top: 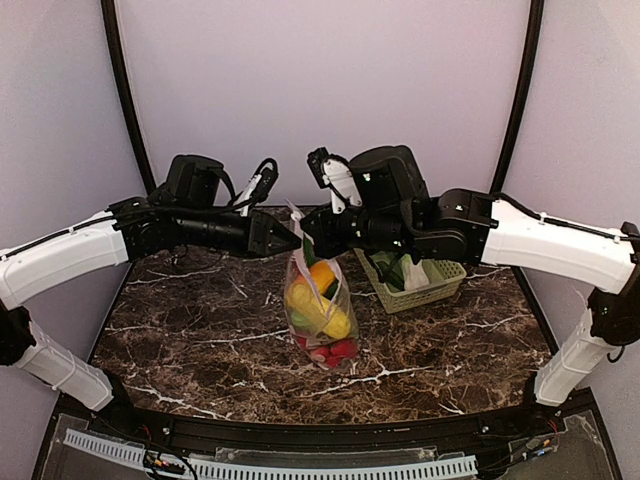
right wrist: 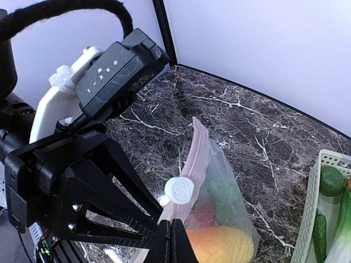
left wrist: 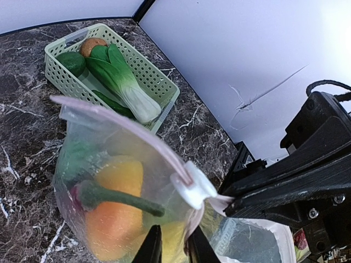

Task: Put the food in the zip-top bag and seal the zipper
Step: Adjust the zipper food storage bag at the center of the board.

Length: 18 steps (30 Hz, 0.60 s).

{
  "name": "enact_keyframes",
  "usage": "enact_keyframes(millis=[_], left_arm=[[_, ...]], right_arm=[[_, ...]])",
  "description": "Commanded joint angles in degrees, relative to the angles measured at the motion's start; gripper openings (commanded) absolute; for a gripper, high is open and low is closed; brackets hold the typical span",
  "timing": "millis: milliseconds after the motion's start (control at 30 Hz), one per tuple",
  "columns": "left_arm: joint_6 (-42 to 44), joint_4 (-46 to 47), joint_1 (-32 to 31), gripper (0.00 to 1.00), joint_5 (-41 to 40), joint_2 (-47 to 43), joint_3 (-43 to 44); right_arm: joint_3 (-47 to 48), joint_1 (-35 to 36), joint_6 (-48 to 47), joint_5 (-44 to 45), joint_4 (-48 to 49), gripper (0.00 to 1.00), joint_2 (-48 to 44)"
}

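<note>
Closest to the left wrist lens, the left gripper [left wrist: 173, 249] showed its two dark fingertips drawn narrow. The pink-white zipper [left wrist: 131, 127] ran down toward the gap between them. The bottom edge of that view cut off the contact, so I could not tell whether they actually pinched the strip or only bracketed it. Just above those tips sat the white round slider [left wrist: 192, 189]. Just right of the slider, the right gripper [right wrist: 173, 241] had its jaws closed flat on the end of the zipper.

From above, both arms met tip to tip over the middle of the dark marble table [top: 180, 320]. The zip-top bag [top: 320, 310] hung from them by its top edge, and its lower end rested on the tabletop nearer the bases. Inside the clear plastic lay the food already packed:
- a yellow-orange piece near the top, behind the green stem of a purplish-red piece
- more yellow pieces [top: 335, 325] in the middle
- the red tomato cluster [top: 335, 350] at the bottom

Right of the bag and a little farther back stood the pale green basket [top: 430, 290], partly under the right arm. It held the bok choy [left wrist: 123, 82], a cucumber [left wrist: 112, 104], a dark green round piece [left wrist: 71, 61] and a brown round piece [left wrist: 93, 45] at its far end.
</note>
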Motion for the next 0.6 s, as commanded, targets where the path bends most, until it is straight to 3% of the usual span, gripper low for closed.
enact_keyframes(millis=[0,167,567], left_arm=[[-0.24,-0.41,-0.21,0.13,-0.95,-1.95,-1.82],[-0.23,0.09,-0.2,0.01,-1.54,-2.97,-1.66],[2.16,-3.67,1.01,0.01,-3.59,-4.47,-0.81]], right_arm=[[-0.59,0.55,0.72,1.93,2.53,0.0,-0.33],[-1.08,0.64,1.17,4.33,1.62,0.0,-0.45],[-2.71,0.47,1.43,10.32,-1.01,0.0,-3.79]])
